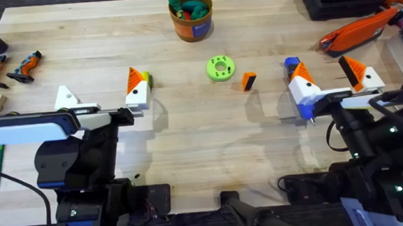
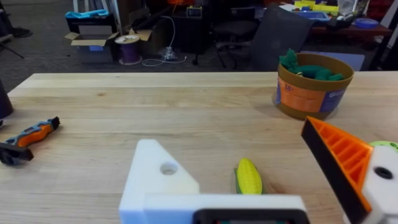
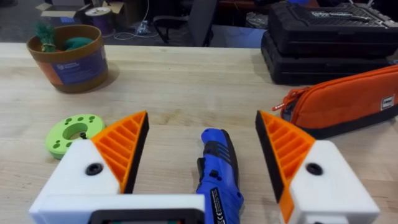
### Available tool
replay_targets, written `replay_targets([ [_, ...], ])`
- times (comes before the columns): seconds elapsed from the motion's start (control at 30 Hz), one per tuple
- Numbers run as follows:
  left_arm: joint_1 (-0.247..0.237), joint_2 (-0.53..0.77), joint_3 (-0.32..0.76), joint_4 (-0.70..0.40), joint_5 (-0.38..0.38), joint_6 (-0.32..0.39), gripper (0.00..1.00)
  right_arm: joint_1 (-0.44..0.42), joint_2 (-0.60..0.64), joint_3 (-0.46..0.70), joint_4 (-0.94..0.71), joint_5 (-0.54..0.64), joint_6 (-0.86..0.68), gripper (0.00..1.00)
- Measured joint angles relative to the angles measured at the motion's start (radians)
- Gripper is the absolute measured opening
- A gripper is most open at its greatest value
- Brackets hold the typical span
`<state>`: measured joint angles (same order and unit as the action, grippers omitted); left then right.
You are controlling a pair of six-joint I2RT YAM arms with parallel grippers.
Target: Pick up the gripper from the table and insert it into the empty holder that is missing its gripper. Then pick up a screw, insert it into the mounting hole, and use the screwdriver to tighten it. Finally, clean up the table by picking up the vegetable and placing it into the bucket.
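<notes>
Both hands spread, empty | wooden table | office chairs behind

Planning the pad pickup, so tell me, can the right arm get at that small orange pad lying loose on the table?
Probably yes. The orange pad lies in the open between the lime-green disc and the right pincer, nothing over it. But that pincer is open astride the blue screwdriver, which would have to be cleared first.

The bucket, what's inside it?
The bucket holds green toy pieces poking above its rim, with a bit of red showing from overhead. Whatever lies deeper, under those pieces, is covered.
</notes>
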<state>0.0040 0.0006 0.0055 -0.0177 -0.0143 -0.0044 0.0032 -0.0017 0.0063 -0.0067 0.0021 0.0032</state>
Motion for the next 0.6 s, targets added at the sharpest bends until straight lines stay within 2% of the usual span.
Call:
replay_targets([
  [0.3, 0.0, 0.0, 0.0, 0.022, 0.0, 0.0, 0.985, 0.0, 0.0, 0.0, 0.004, 0.0, 0.0, 0.99],
  [0.4, 0.0, 0.0, 0.005, 0.028, 0.0, -0.004, 0.985, 0.0, 0.0, 0.0, 0.054, 0.0, 0.0, 0.991],
  [0.5, 0.0, 0.0, 0.056, -0.042, 0.0, -0.004, 0.985, 0.0, 0.0, 0.026, 0.065, 0.0, 0.0, 0.991],
  [0.6, 0.0, 0.021, 0.177, -0.15, 0.0, -0.004, 0.985, 0.0, 0.002, 0.098, 0.051, 0.0, 0.0, 0.991],
])
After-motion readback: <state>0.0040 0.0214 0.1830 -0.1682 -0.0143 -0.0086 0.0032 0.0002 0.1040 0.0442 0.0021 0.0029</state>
